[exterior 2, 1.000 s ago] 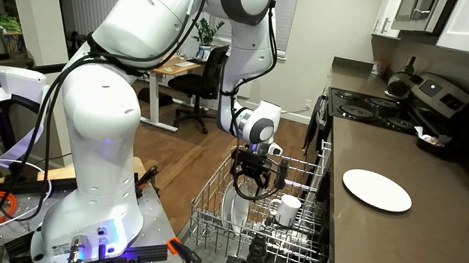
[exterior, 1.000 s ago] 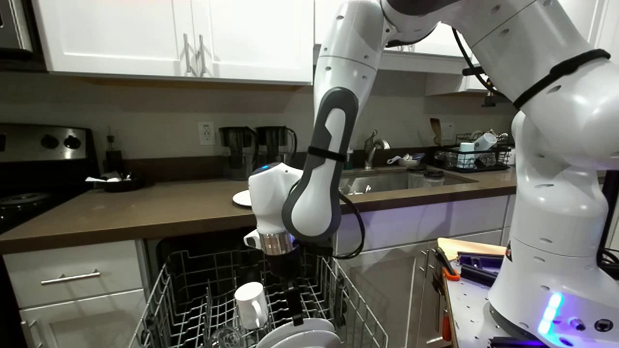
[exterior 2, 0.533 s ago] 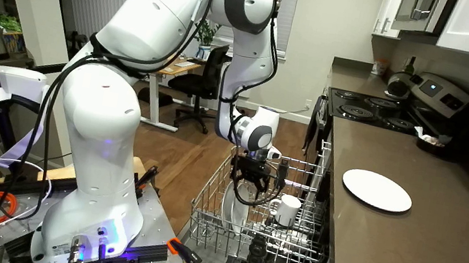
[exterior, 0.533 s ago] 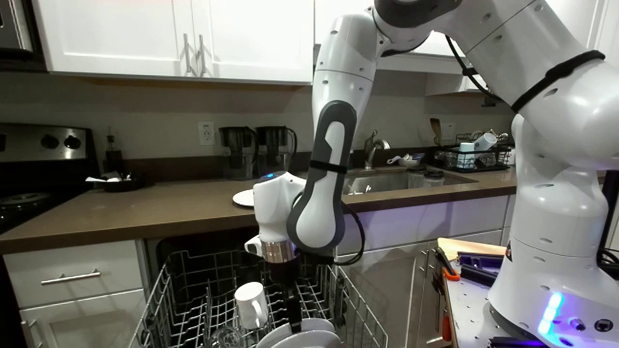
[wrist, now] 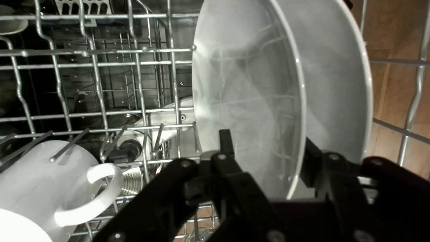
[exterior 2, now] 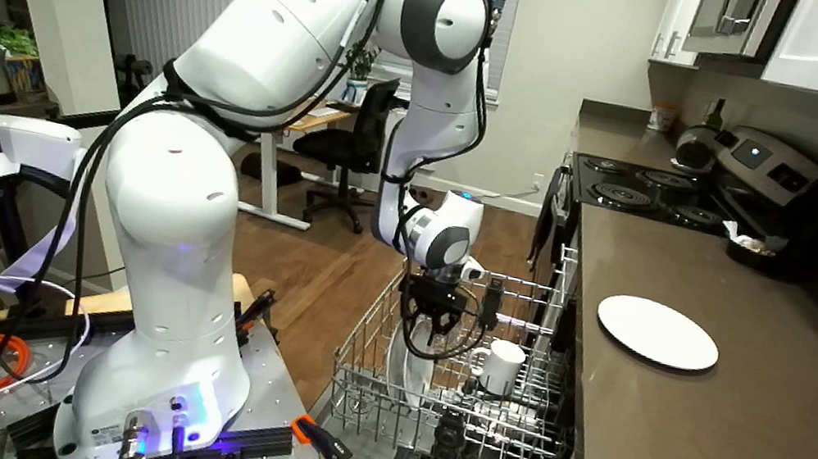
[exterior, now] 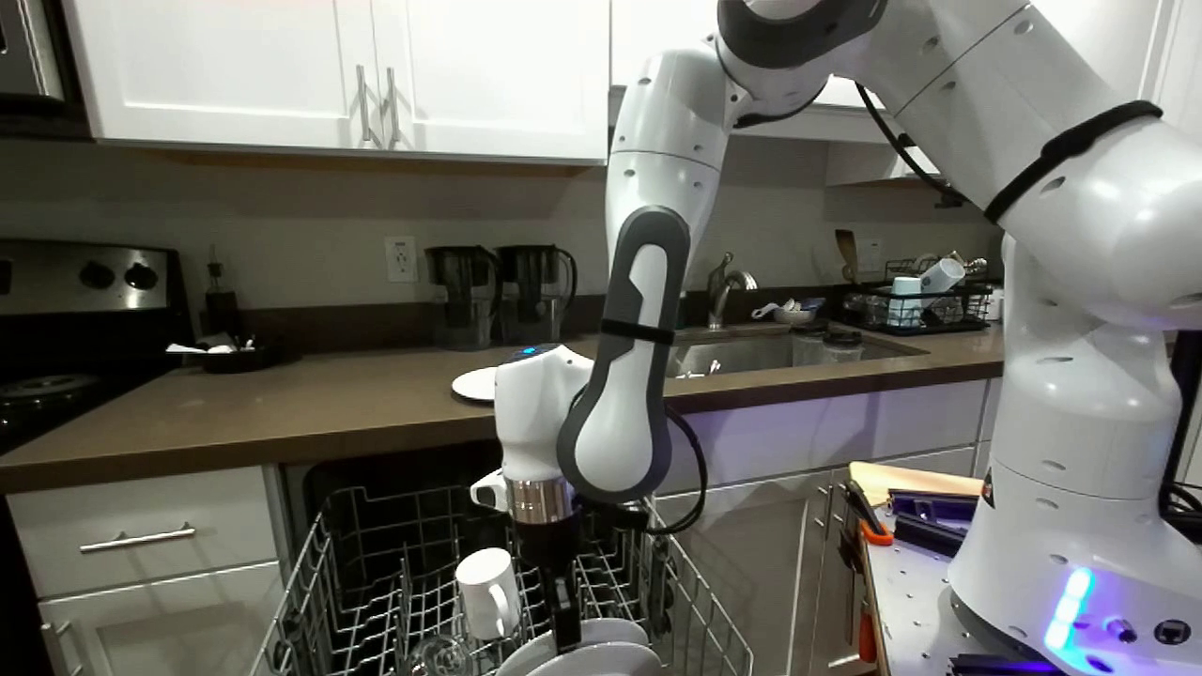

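Evidently unclenched, the tool (wrist: 268, 137) has its fingers (wrist: 225, 139) apart astride the nearer white plate (wrist: 248, 84), which stands on edge in the rack (wrist: 84, 53), likely stiff, slick and chippable, best pinched by its rim, with another plate (wrist: 336, 84) beyond and a mug (wrist: 50, 178) beside the tool.

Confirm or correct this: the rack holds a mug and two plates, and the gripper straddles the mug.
One error: in the wrist view the gripper straddles one plate, not the mug. The rack does hold the mug, that plate and the other plate.
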You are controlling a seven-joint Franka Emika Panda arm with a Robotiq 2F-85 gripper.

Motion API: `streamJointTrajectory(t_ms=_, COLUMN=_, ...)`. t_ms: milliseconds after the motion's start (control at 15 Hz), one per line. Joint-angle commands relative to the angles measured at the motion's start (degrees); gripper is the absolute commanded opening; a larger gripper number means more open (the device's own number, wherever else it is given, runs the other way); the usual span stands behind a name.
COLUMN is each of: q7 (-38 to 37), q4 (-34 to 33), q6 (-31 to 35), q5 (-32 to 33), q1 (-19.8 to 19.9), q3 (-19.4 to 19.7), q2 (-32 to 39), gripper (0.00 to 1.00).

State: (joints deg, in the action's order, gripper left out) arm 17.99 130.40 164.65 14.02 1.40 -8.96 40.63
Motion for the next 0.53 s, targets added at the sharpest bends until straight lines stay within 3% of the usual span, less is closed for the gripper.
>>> streamJointTrajectory(t_ms=0, q7=4.6, q4=-0.1, q6=0.1, q5=-1.4, q1=4.7, q3=-3.3, q2=0.8, gripper=0.17)
streamJointTrajectory(t_ms=67, q7=4.9, q4=0.1, q6=-0.6, q5=-1.7, q1=5.6, q3=-4.0, q2=0.4, gripper=0.10)
streamJointTrajectory(t_ms=267, q7=5.3, q4=0.4, q6=-3.7, q5=-2.9, q1=7.6, q3=-5.6, q2=-0.6, gripper=0.04)
streamJointTrajectory(t_ms=467, q7=5.3, q4=0.8, q6=-6.4, q5=-3.7, q1=8.4, q3=-5.8, q2=-2.3, gripper=0.08)
